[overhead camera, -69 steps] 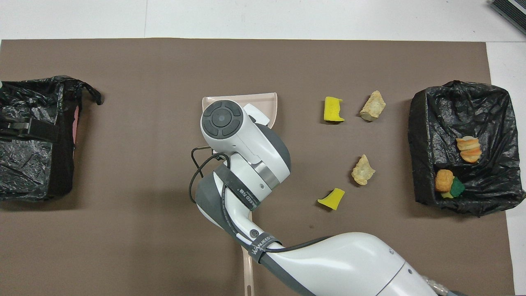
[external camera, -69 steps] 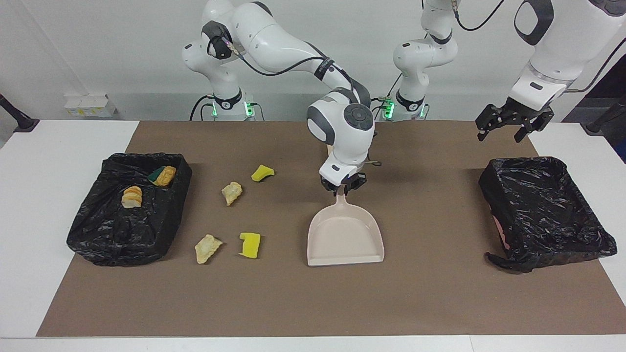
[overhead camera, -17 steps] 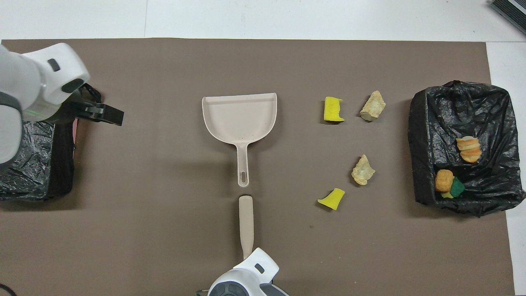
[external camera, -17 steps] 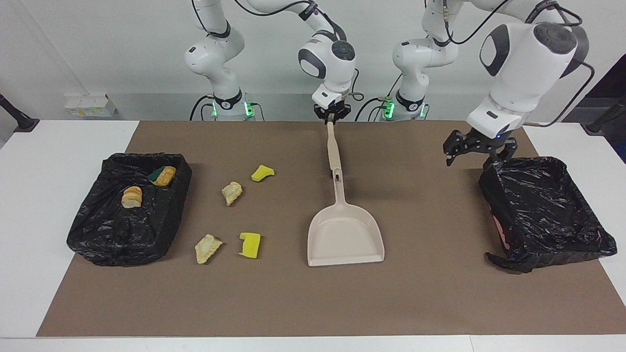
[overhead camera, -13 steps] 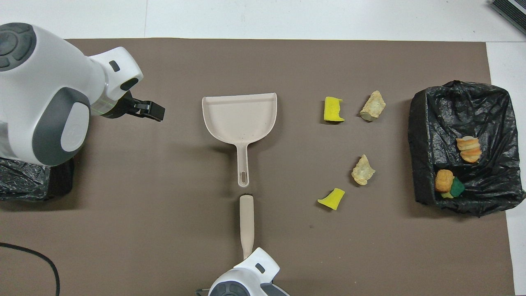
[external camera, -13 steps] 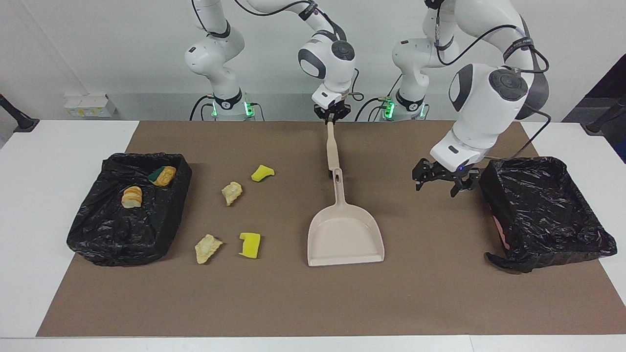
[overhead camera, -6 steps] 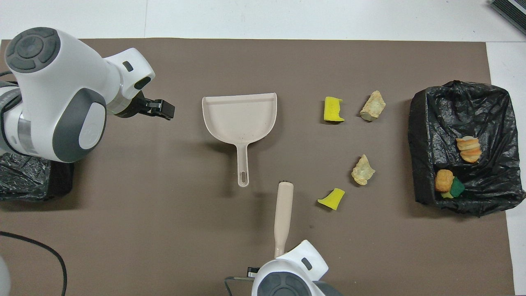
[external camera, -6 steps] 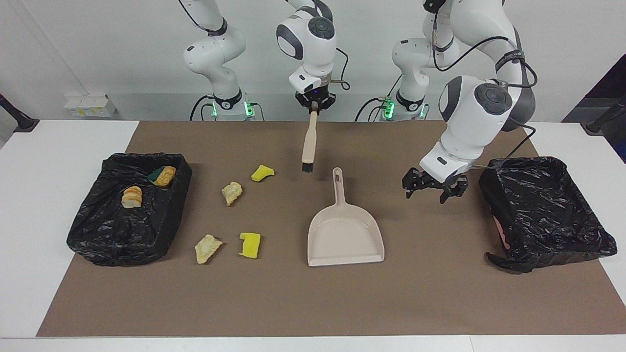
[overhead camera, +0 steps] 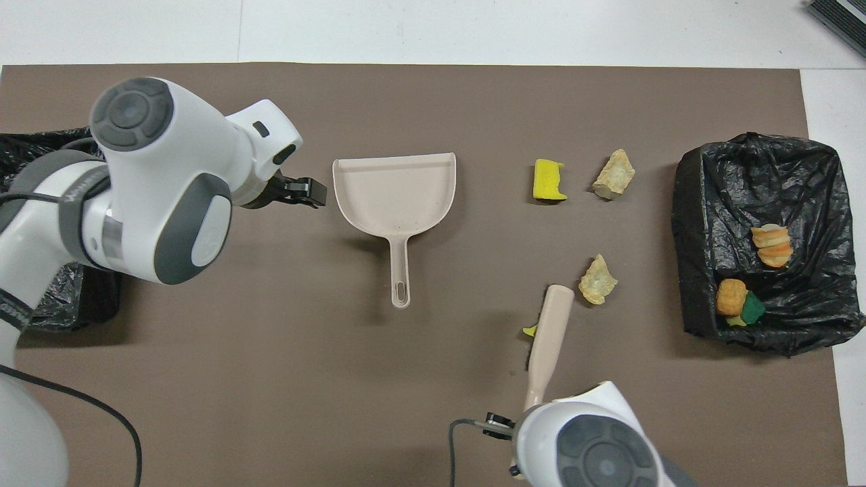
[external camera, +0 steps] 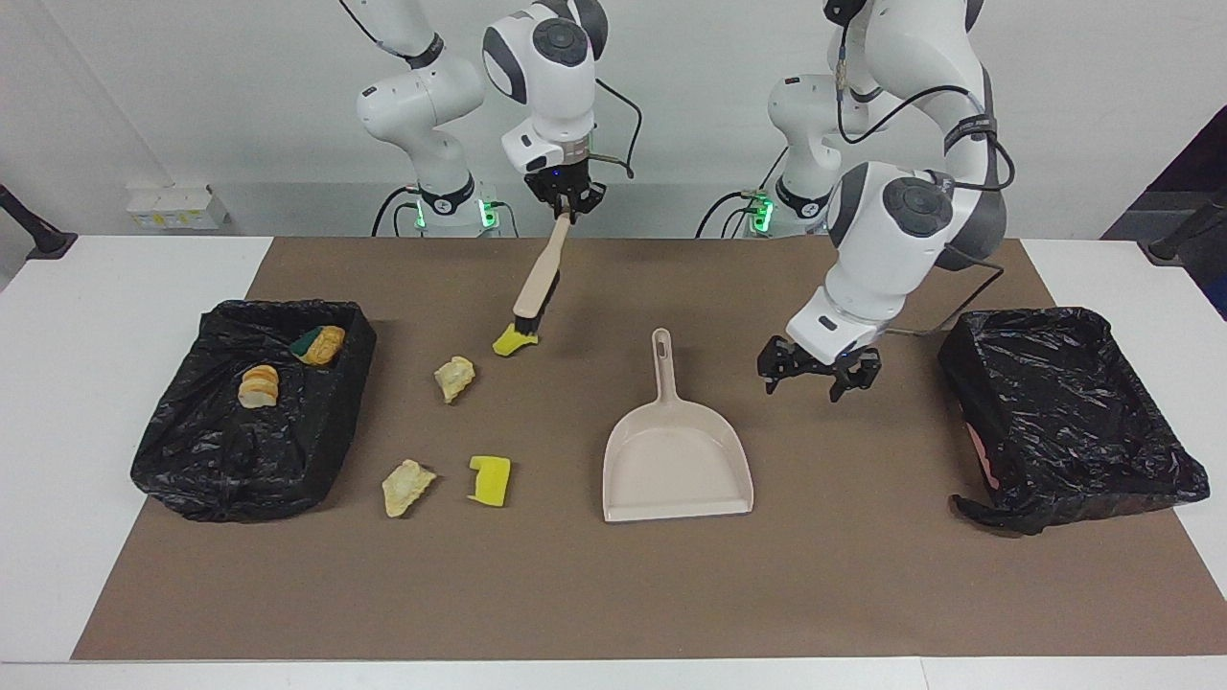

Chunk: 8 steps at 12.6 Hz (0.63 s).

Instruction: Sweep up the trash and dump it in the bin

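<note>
While a white wall closes the room at the robots' end, the white surface (external camera: 134,594) carries a brown mat (external camera: 863,594) over most of its length. On the mat lie 4 scraps of trash (external camera: 453,378) between the dustpan (external camera: 677,468) and the black-lined bin (external camera: 254,407) at the right arm's end; 3 more scraps sit inside that bin. A second lined bin (external camera: 1064,412) stands at the left arm's end. The dustpan's long axis runs toward the robots, handle nearest them. The right tool (external camera: 567,208) is pressed together on the brush (external camera: 537,284), which slants down, its bristles in the air above a yellow scrap (external camera: 515,339). The left tool (external camera: 813,372), fingers spread, hovers over the mat beside the dustpan.
</note>
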### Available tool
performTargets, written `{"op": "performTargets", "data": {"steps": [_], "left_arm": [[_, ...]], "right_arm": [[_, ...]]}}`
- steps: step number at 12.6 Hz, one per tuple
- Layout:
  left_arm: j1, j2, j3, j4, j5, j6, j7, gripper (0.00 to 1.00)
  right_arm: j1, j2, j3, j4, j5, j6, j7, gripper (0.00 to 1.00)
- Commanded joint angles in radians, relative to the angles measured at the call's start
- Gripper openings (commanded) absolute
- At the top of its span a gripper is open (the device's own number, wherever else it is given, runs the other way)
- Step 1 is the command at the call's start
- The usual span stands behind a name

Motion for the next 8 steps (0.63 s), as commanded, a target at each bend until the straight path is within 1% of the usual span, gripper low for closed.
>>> {"op": "performTargets", "data": {"steps": [1,5,7,8], "left_arm": [[-0.074,-0.009,0.017,-0.060,-0.001,0.073,-0.084,1.00],[-0.078,-0.025,0.016,-0.109,-0.001,0.091,-0.091,1.00],[-0.096,-0.041,0.016,-0.135,-0.001,0.091,-0.103,1.00],[-0.099,-0.042,0.016,-0.140,-0.001,0.093,-0.108,1.00]], "right_arm": [[-0.150,-0.087,0.009,-0.040,-0.029,-0.060,-0.105,0.00],[-0.322,-0.085,0.009,-0.068,-0.032,-0.068,-0.254,0.00],[-0.375,-0.079,0.009,-0.074,-0.032,-0.050,-0.300,0.00],[-0.380,-0.061,0.011,-0.075,-0.041,-0.028,-0.301,0.00]]}}
